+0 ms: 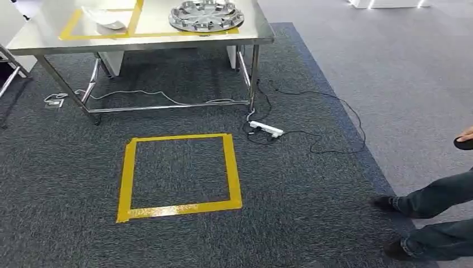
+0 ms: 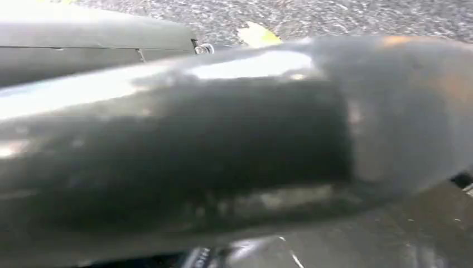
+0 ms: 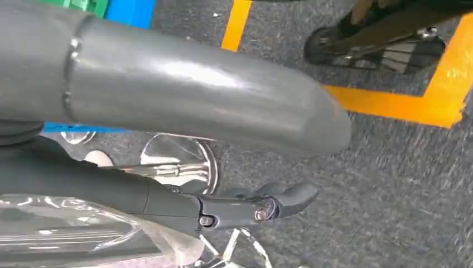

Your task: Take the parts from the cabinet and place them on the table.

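Observation:
A steel table [image 1: 262, 38] stands ahead with yellow tape marking out fields on its top. On it lie a silver wheel cover [image 1: 206, 15] and, further left, a pale part in clear plastic [image 1: 106, 18]. In the right wrist view my right hand [image 3: 184, 89] is empty, and a chrome part [image 3: 181, 162] wrapped in clear plastic [image 3: 83, 234] lies beyond it. The thick thumb is above the part and a dark finger [image 3: 240, 209] lies across it. My left hand [image 2: 223, 151] is a blurred grey mass close to the lens, so its fingers are hidden.
A yellow tape square [image 1: 178, 209] marks the dark carpet in front of the table. A white power strip [image 1: 266, 129] and black cables lie by the table's right leg. A person's legs [image 1: 440, 195] stand at the right edge. Blue and green surfaces [image 3: 131, 11] lie behind my right hand.

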You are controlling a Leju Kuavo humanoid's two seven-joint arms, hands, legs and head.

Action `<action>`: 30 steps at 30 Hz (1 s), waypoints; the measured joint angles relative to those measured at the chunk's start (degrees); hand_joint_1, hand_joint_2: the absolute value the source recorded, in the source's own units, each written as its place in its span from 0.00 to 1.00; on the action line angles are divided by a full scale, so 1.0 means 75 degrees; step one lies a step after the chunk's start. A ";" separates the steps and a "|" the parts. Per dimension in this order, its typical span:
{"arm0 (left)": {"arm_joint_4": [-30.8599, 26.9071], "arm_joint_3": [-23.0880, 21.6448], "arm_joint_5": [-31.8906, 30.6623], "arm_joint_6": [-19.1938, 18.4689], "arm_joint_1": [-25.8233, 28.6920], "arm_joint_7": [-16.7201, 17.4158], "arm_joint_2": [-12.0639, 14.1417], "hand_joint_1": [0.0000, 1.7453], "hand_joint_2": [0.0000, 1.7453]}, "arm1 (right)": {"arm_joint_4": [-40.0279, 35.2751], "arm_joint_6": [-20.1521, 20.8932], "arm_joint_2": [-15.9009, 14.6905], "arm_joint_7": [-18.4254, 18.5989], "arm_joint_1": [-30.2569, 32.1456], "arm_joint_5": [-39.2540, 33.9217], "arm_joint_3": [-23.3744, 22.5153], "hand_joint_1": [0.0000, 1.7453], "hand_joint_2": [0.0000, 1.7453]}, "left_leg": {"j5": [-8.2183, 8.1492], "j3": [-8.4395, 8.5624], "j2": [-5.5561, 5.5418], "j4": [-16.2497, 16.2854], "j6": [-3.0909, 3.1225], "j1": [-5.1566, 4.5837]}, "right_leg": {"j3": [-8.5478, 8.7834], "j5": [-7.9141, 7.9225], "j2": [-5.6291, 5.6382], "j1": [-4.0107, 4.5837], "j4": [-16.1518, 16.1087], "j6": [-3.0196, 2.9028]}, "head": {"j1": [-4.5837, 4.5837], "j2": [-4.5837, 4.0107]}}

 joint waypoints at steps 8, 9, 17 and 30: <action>0.0000 0.0000 0.0012 0.0058 -0.0005 0.0000 -0.0024 0.00 0.00 | 0.0003 -0.0029 -0.0020 -0.0012 0.0006 -0.0061 -0.0017 0.00 0.00 | 0.0127 -0.0157 -0.0536 0.0134 -0.0387 0.0062 | 0.1205 0.1033 0.0421 -0.0095 -0.2320 -0.0149 | -0.0038 0.0000; 0.0000 0.0000 0.0018 0.0061 0.0005 0.0000 -0.0023 0.00 0.00 | 0.0006 -0.0038 -0.0020 -0.0009 0.0019 -0.0067 -0.0020 0.00 0.00 | 0.0165 -0.0176 -0.0603 0.0112 -0.0443 0.0078 | 0.1206 0.1039 0.0341 -0.0074 -0.2301 -0.0200 | -0.0038 0.0000; 0.0003 0.0000 0.0023 -0.0009 0.0024 0.0032 0.0006 0.00 0.00 | 0.0006 -0.0084 -0.0023 -0.0012 0.0062 -0.0128 -0.0090 0.00 0.00 | -0.1147 -0.0923 -0.0043 0.2501 -0.0424 0.0059 | 0.1083 0.1153 -0.0486 0.0061 -0.2317 -0.0474 | -0.0146 -0.0003; 0.0003 -0.0003 -0.0061 0.0131 0.0063 0.0093 -0.0038 0.00 0.00 | 0.0006 -0.0096 -0.0020 -0.0012 -0.0027 -0.0012 -0.0125 0.00 0.00 | -0.0291 0.0085 -0.0050 0.0205 0.0078 -0.0104 | 0.0097 -0.0060 -0.0008 0.0072 -0.0049 -0.0125 | -0.0055 0.0000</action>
